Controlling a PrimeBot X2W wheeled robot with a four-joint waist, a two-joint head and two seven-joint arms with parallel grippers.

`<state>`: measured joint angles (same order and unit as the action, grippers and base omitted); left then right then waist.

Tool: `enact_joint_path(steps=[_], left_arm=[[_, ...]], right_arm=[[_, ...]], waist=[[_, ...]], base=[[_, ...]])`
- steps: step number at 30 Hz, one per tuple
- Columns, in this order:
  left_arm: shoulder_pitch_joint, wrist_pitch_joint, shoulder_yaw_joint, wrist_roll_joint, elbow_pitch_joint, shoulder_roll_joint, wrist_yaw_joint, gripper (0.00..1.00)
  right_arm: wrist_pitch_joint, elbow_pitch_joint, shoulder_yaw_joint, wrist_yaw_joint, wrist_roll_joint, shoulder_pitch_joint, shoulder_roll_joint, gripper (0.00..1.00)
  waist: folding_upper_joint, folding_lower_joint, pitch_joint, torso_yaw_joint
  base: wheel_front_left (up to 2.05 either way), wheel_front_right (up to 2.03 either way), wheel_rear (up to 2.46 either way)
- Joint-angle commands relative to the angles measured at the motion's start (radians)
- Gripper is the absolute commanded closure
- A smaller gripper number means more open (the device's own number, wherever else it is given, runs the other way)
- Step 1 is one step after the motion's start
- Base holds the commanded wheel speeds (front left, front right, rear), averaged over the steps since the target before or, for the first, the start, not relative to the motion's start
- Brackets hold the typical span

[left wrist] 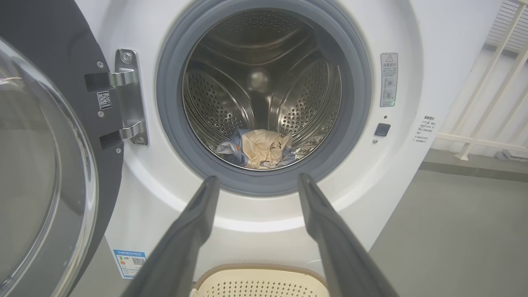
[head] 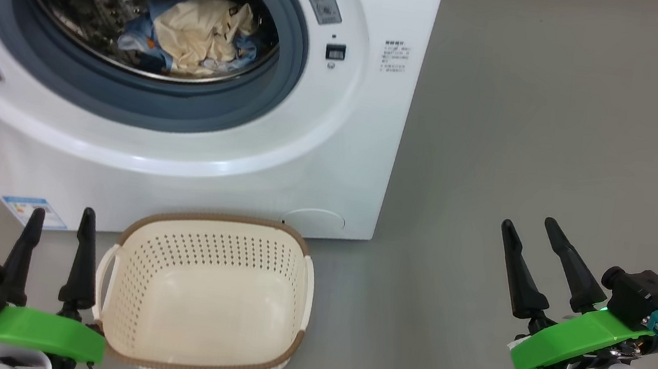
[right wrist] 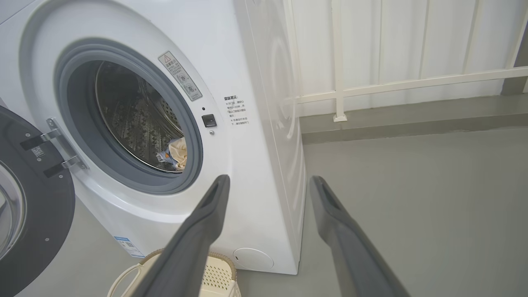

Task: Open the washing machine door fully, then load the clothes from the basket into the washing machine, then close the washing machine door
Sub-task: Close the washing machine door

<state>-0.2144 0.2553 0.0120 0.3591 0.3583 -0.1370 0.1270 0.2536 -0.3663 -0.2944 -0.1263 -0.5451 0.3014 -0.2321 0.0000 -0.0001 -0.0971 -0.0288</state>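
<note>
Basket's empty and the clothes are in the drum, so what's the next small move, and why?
Probably bring the left tool toward the washing machine door to push it shut: the basket is empty, the clothes lie in the drum, the door stands open on that side.

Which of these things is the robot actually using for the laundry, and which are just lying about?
For the job: washing machine, its open door, clothes in the drum, empty basket.
Just there: white railing, warning sticker, grey floor.
</note>
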Motion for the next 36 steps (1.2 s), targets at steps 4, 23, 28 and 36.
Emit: enact_joint_path(steps=[4, 23, 28, 36], left_arm=[[0.001, 0.006, 0.028, 0.000, -0.027, -0.023, 0.004, 0.00], [0.004, 0.006, 0.023, -0.003, -0.025, -0.023, 0.004, 0.00], [0.003, 0.006, 0.023, -0.003, -0.024, -0.023, 0.004, 0.00], [-0.001, 0.006, 0.026, -0.004, -0.020, -0.019, 0.004, 0.00]], right_arm=[[0.008, 0.020, -0.023, -0.004, 0.002, -0.002, -0.010, 0.00], [0.008, 0.016, -0.029, -0.004, -0.002, -0.003, -0.012, 0.00], [0.008, 0.016, -0.028, -0.004, -0.002, -0.002, -0.011, 0.00], [0.008, 0.014, -0.025, -0.004, -0.002, -0.001, -0.011, 0.00]], waist=[[0.0000, 0.0001, 0.003, 0.001], [0.0000, 0.0001, 0.004, 0.003], [0.0000, 0.0001, 0.002, 0.003], [0.0000, 0.0001, 0.005, 0.005]], base=[[-1.17, 1.17, 0.00], [-0.19, 0.19, 0.00], [0.00, 0.00, 0.00], [0.00, 0.00, 0.00]])
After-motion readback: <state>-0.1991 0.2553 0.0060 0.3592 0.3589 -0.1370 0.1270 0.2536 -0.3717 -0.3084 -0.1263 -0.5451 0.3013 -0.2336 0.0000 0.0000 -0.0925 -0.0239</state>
